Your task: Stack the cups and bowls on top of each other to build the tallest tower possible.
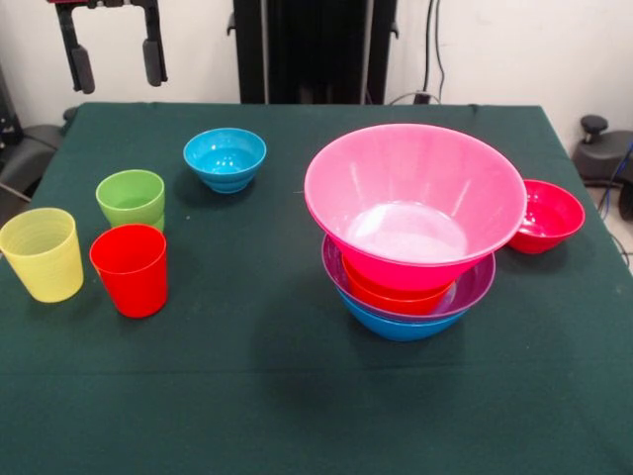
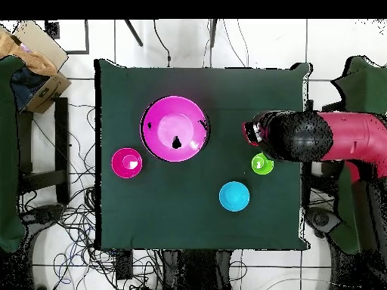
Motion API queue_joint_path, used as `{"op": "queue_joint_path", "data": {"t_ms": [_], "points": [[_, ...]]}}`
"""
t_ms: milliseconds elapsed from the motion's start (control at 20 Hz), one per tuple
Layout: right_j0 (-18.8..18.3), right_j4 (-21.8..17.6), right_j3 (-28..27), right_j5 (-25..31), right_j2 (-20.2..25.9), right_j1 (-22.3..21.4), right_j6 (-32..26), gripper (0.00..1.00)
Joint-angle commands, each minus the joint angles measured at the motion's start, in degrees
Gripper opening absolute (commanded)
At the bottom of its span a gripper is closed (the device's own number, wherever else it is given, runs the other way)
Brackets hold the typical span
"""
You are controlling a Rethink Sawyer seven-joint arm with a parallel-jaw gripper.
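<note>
The tower stands right of centre: a blue bowl (image 1: 401, 328) lowest, then a purple bowl (image 1: 479, 284), an orange bowl (image 1: 394, 296), and a large pink bowl (image 1: 415, 203) on top, tilted a little. From overhead only the pink bowl (image 2: 175, 128) shows. Only one large pink bowl is in view. A crimson bowl (image 1: 546, 216) sits beside the tower and also shows overhead (image 2: 126, 162). A cyan bowl (image 1: 225, 158) stands alone, seen overhead too (image 2: 234, 195). The yellow cup (image 1: 42, 254), red cup (image 1: 130, 269) and green cup (image 1: 131, 198) stand together at the left. My gripper (image 1: 118, 61) is open and empty, high above the cups.
The table is covered with a dark green cloth (image 1: 297, 406). In the overhead view the red and black arm (image 2: 325, 137) reaches in from the right and hides the yellow and red cups; only the green cup (image 2: 262, 163) shows there. Cables and boxes lie around the table.
</note>
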Motion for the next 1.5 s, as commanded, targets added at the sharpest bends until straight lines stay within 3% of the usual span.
{"op": "queue_joint_path", "data": {"t_ms": [50,850,1050,1500], "points": [[2.7,-3.3,4.7,-0.4,-2.3,2.5,-4.4,1.0],[3.1,-3.5,4.6,-0.9,-2.6,3.0,-3.8,1.0],[3.5,-3.3,4.5,1.3,-3.0,3.5,-4.3,1.0],[5.0,-3.7,5.7,0.6,-5.8,5.7,-0.2,1.0]]}}
